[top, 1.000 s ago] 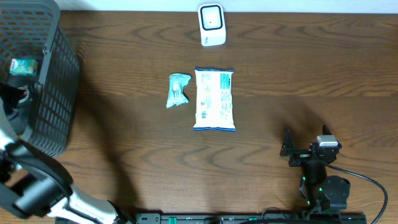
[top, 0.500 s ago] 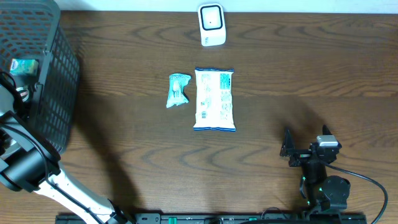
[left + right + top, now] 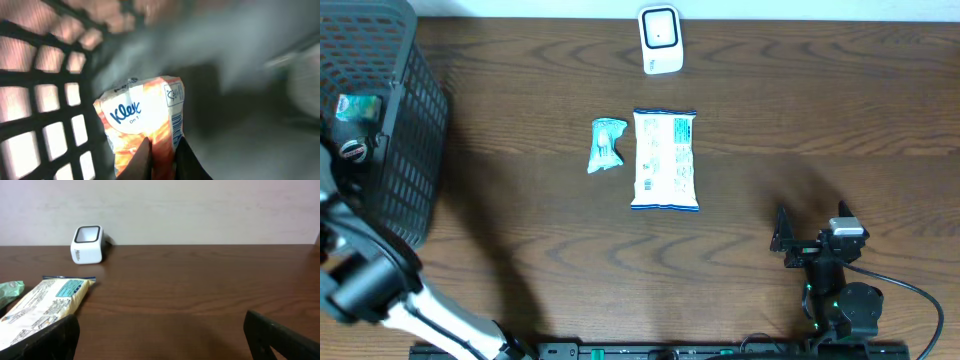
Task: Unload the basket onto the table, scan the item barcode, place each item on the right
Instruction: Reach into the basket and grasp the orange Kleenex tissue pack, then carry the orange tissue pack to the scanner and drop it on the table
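Observation:
In the left wrist view my left gripper (image 3: 161,142) is shut on an orange and white tissue pack (image 3: 142,117), inside the black mesh basket (image 3: 410,150). A barcode (image 3: 176,129) runs down the pack's right edge. The white scanner (image 3: 660,38) stands at the table's far edge, also seen as the scanner (image 3: 87,244) in the right wrist view. My right gripper (image 3: 160,330) rests open near the front right of the table with nothing between its fingers. From overhead my left arm reaches into the basket and its fingers are hidden.
A white and blue snack packet (image 3: 665,160) and a small teal packet (image 3: 606,144) lie side by side mid-table. A teal item (image 3: 358,106) sits in the basket. The basket's mesh wall (image 3: 45,100) stands close to the left of the tissue pack.
My left gripper has closed on the tissue pack, and the left arm has shifted slightly at the basket. The right arm has not moved.

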Robot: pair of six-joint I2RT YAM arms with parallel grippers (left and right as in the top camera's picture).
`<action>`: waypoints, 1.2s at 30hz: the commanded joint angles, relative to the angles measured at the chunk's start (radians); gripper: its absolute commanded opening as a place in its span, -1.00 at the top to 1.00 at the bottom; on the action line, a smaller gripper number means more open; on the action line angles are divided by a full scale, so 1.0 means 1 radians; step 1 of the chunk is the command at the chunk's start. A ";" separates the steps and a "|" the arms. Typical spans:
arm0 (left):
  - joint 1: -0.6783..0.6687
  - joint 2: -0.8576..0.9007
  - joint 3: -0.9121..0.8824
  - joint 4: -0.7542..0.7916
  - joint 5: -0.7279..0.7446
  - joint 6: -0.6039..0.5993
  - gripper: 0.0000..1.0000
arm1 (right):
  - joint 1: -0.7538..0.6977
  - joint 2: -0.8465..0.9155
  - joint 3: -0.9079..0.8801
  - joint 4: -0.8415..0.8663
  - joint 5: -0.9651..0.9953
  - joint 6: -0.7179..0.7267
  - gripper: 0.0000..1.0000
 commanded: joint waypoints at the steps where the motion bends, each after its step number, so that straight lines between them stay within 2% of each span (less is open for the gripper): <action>1: 0.003 -0.291 0.067 0.090 0.184 -0.116 0.86 | -0.008 -0.003 -0.002 -0.003 0.004 -0.001 -0.99; 4: 0.003 -0.459 0.067 0.160 0.320 -0.130 0.86 | -0.008 -0.003 -0.002 -0.003 0.004 -0.001 -0.98; 9: -0.045 -0.603 0.067 0.208 0.508 -0.129 0.86 | -0.008 -0.003 -0.002 -0.003 0.004 -0.001 -0.98; 12: -0.159 -0.613 0.067 0.243 0.594 -0.051 0.85 | -0.008 -0.003 -0.002 -0.003 0.004 -0.001 -0.99; 15: -0.311 -0.587 0.056 0.208 0.591 0.027 0.85 | -0.008 -0.003 -0.002 -0.003 0.004 -0.001 -0.98; 16: -0.359 -0.575 0.051 0.184 0.591 0.043 0.85 | -0.008 -0.003 -0.002 -0.003 0.004 -0.001 -0.98; 18: -0.482 -0.528 0.045 0.112 0.591 0.157 0.85 | -0.008 -0.003 -0.002 -0.003 0.004 -0.001 -0.99; 23: -0.679 -0.376 0.045 0.060 0.590 0.566 0.85 | -0.008 -0.003 -0.002 -0.003 0.004 -0.001 -0.98; 24: -0.698 -0.348 0.045 0.059 0.579 0.607 0.85 | -0.008 -0.003 -0.002 -0.003 0.004 -0.001 -0.99; 28: -0.752 -0.228 0.045 0.054 0.415 0.674 0.85 | -0.008 -0.003 -0.002 -0.003 0.004 -0.001 -0.99; 31: -0.782 -0.126 0.045 0.035 0.407 0.796 0.85 | -0.008 -0.003 -0.002 -0.003 0.004 -0.001 -0.98; 36: -0.822 0.030 0.045 0.035 0.408 0.813 0.85 | -0.008 -0.003 -0.002 -0.003 0.004 -0.001 -0.99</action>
